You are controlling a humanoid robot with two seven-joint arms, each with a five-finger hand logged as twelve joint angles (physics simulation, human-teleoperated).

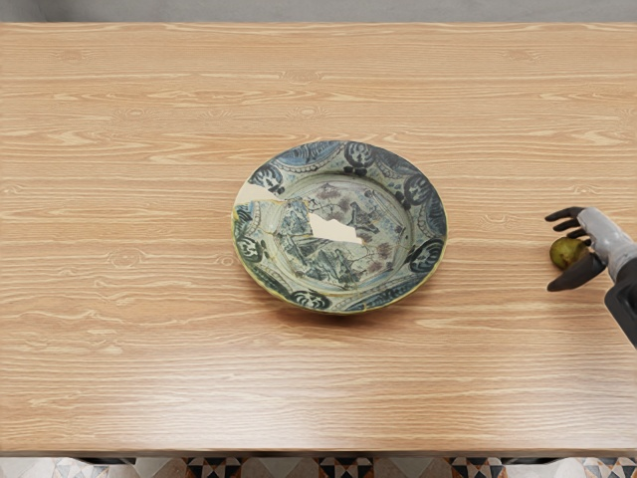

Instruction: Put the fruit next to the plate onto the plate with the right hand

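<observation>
The right hand (pixel 589 247) is reaching in well to the right of the patterned plate (pixel 299 156), its fingers (pixel 563 214) spreading half open around the small green fruit (pixel 565 253) lying on the desk (pixel 149 349), apparently cupping it for a grasp but not yet clamping

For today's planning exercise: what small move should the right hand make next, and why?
Probably close on the fruit: the right hand brackets it with fingers spread, not yet gripping, and it lies right of the plate.
</observation>
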